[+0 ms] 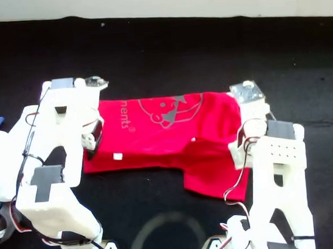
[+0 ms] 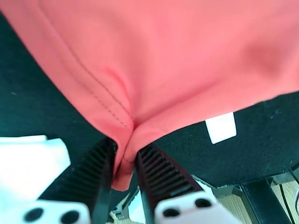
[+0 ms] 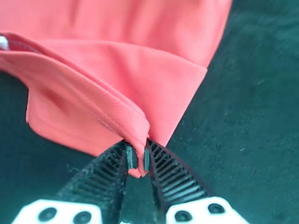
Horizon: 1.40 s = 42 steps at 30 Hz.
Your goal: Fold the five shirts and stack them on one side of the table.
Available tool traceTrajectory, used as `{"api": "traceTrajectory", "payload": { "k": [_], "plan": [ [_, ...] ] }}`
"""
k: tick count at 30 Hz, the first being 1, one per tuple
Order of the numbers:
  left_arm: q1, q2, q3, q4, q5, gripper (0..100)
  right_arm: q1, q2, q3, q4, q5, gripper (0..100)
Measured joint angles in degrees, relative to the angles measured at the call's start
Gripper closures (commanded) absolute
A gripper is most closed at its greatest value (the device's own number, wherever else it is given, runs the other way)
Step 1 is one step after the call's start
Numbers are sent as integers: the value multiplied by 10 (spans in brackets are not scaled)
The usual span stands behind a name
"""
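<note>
- My left gripper (image 2: 126, 147), at the left edge of the shirt in the high view (image 1: 92, 140): the two ribbed black fingers (image 2: 166, 175) are clenched on a pinch of red cloth, a stitched hem running into the gap between them.
- Small white label (image 1: 117, 156): it lies on the near left edge of the shirt, just beside my left gripper. In the left wrist view (image 2: 221, 127) it shows against the black table.
- Red shirt (image 1: 156, 136): it lies spread across the middle of the black table (image 1: 151, 47), between my two arms, and each arm grips one end. In the left wrist view (image 2: 177, 56) the cloth puckers into a crease at the pinch.
- Grey outline drawing (image 1: 168, 110): it is printed on the far part of the shirt, near the middle.
- Lower flap of the shirt (image 1: 214, 178): at the right half the cloth reaches farther toward the arm bases than at the left.
- My right gripper (image 3: 138, 156), at the right edge of the shirt in the high view (image 1: 243, 143): its fingers (image 3: 175, 179) are clamped on a doubled fold of the red cloth (image 3: 117, 37), layered over a flat part of the shirt.
</note>
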Motion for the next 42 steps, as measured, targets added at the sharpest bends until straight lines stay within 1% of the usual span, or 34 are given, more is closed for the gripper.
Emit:
{"api": "traceTrajectory", "payload": {
  "k": [4,8,10,12,15,17,22,26,27,28,29,30,31,32,33,35,38,39,42],
  "plan": [
    [0,0,47,-62,0,992,0,-4,55,-28,0,993],
    [0,0,58,-88,0,990,-10,-4,88,-57,0,988],
    [0,0,58,-89,0,957,-20,-4,89,-58,0,968],
    [0,0,58,-89,0,893,-32,-4,91,-56,0,909],
    [0,0,58,-68,-1,813,-52,-5,91,-31,0,836],
    [0,0,58,-60,-11,796,-64,-5,79,1,0,836],
    [0,-21,55,-41,-25,797,-76,-5,-11,84,0,836],
    [-1,-68,-4,16,-25,797,-76,-5,-110,130,0,844],
    [-1,-82,-26,31,-26,803,-76,-5,-132,133,0,871],
    [-1,-91,-49,41,-26,832,-76,-5,-150,133,0,915],
    [-1,-102,-72,47,-26,893,-76,-5,-163,125,-1,976],
    [-1,-108,-91,49,-26,981,-76,-5,-171,110,-6,998],
    [-1,-111,-106,50,-26,995,-76,-5,-171,90,-17,978],
    [-1,-111,-117,47,-26,969,-80,-5,-171,64,-28,984],
    [2,-110,-123,35,-26,991,-85,-5,-170,36,-39,995],
    [12,-91,-132,11,-26,988,-101,-5,-157,-14,-50,991],
    [32,-25,-149,-27,-24,992,-126,-3,-115,-91,-55,991],
    [36,4,-160,-39,-13,992,-129,4,-101,-120,-55,991],
    [41,92,-207,-67,9,992,-131,61,-81,-190,-55,991]
  ]
}}
